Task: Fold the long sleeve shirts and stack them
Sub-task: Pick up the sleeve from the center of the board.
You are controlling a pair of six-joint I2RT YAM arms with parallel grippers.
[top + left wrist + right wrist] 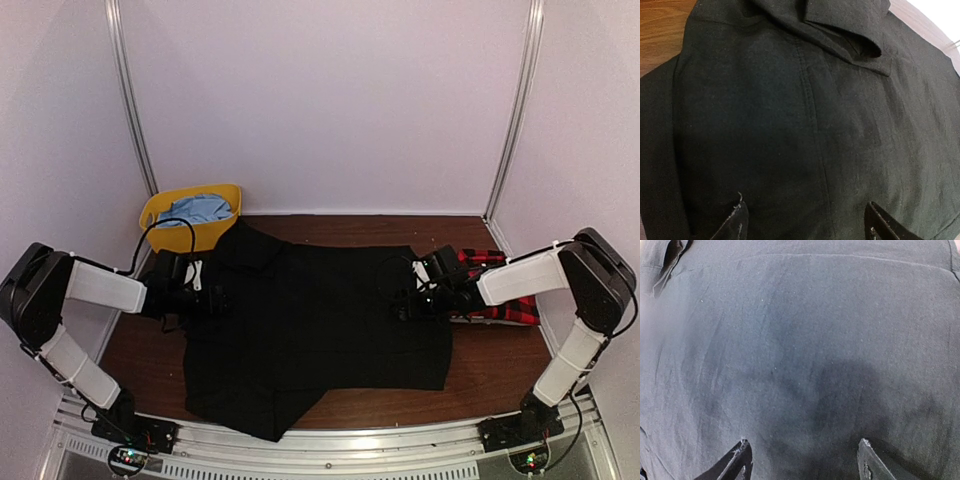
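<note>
Your black shirt (320,320) lies spread over most of the wooden table (490,375) in the centre of the top view, collar (855,35) toward the left, one corner reaching past the near edge at lower centre. Your left gripper (212,300) sits over the shirt's left side and your right gripper (402,303) over its right side, both with fingers spread wide above black cloth; whether they touch it can't be told. Around it: the red-and-black plaid shirt (495,300) at the right edge, partly hidden beneath your right arm, and a yellow bin (160,212) holding a blue cloth (200,210) at upper left, just beside the black shirt's far-left corner.
</note>
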